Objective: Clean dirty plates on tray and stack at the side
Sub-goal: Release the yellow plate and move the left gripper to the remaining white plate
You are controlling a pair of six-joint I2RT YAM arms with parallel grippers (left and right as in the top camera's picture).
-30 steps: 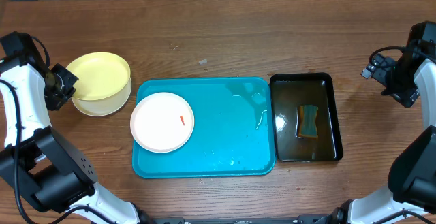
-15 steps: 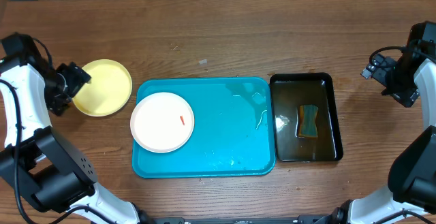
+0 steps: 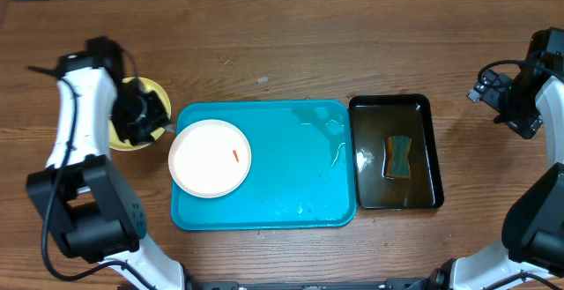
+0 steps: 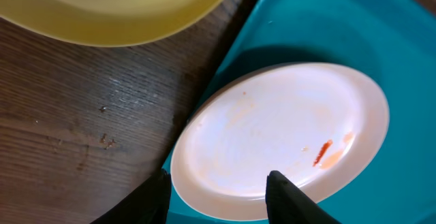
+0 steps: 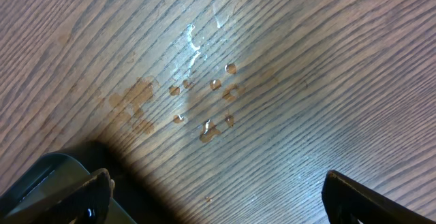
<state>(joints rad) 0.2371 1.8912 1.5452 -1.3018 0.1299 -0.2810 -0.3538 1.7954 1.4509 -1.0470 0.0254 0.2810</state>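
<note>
Since the earlier frame the left gripper (image 4: 219, 195) has swung inward from the table's edge, and it now hangs over the near side of the yellow plate (image 4: 116, 13), its camera looking down at the white plate (image 3: 210, 158) beyond. Its jaws stand apart with nothing between them, so the yellow plate has been let go; it lies stacked on a paler plate just left of the turquoise tray (image 3: 291, 175). That plate looks done and set aside. A third plate lies under the yellow plate. The white plate sits at the left end of the tray and bears an orange-red smear (image 3: 236, 155), so by my reading it has yet to be wiped and stacked. The sponge (image 3: 399, 156) lies in the black tray (image 3: 427, 105) to the right. The right gripper (image 5: 216, 197) is spread wide and empty, well off to the right above droplets (image 5: 204, 94) on bare wood.
</note>
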